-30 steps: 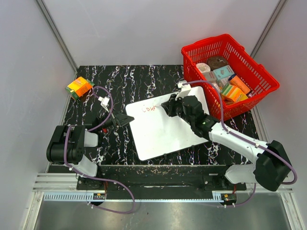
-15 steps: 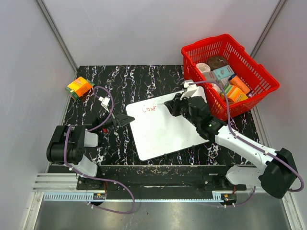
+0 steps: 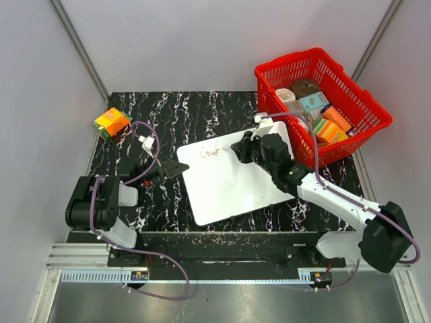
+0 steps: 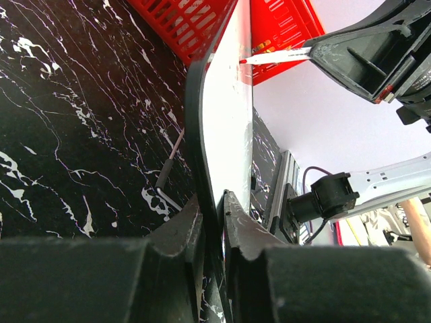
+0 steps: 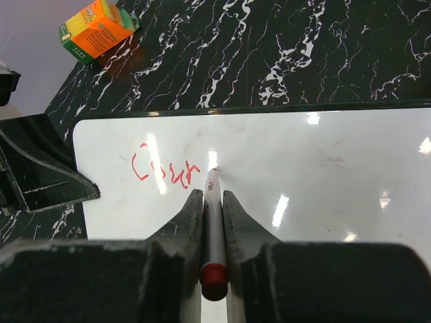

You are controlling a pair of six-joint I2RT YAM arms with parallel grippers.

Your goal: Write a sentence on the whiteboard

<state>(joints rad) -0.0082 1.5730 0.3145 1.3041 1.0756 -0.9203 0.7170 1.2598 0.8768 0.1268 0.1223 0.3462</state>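
The whiteboard [image 3: 232,178] is held up, tilted, over the middle of the black marble table. Red handwritten letters, the start of the sentence [image 3: 210,152], sit near its far left corner; in the right wrist view they read roughly "Cour" [image 5: 165,171]. My right gripper [image 3: 237,149] is shut on a white marker with a red end [image 5: 214,229], its tip [image 5: 213,171] touching the board just right of the letters. My left gripper [image 3: 180,167] is shut on the whiteboard's left edge [image 4: 202,134], with one finger [image 4: 176,235] under the board and one over.
A red basket [image 3: 322,111] full of boxes stands at the far right, close behind the board's corner. An orange and green box [image 3: 111,122] sits at the table's far left edge. A purple cable loops over the right arm.
My right gripper drew back to the right half a second ago, then came back left; the marker tip now rests beside the last red letter. The left arm has not moved.
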